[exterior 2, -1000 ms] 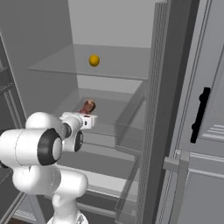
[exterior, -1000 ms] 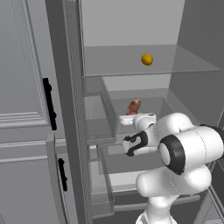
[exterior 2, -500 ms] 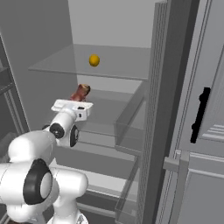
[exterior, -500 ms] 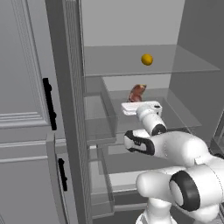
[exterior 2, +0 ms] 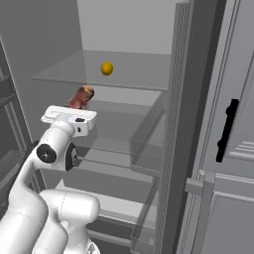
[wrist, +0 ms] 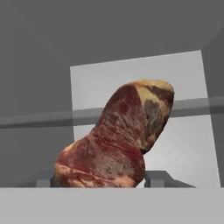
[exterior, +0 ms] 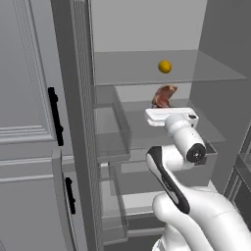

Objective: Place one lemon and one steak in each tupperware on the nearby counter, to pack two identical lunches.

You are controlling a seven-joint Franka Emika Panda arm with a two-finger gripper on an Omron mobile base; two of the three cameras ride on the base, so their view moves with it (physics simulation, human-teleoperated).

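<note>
Gripper: the gripper (wrist: 100,181) was clamped on the steak (wrist: 117,138), its tips showing on either side of the meat's base in the hand view; the hand pointed upward inside the open fridge.
Steak: it stood up out of the gripper, red and marbled, with the fat edge at the top; in the left base view the steak (exterior: 164,96) rose just above the white hand, below the upper glass shelf (exterior: 147,68).
Lemon: the lemon (exterior: 164,66) sat on that upper shelf, above and behind the steak and apart from it; the right base view showed the lemon (exterior 2: 106,68) likewise.
Fridge door: the open door (exterior 2: 188,124) stood close beside the arm.
Step in hand: judged to be carrying the steak out of the fridge toward a tupperware.
Doing it well: keep the grip firm, since the meat stood tall and could flop; draw back low enough to pass under the upper shelf and away from the door edge.
</note>
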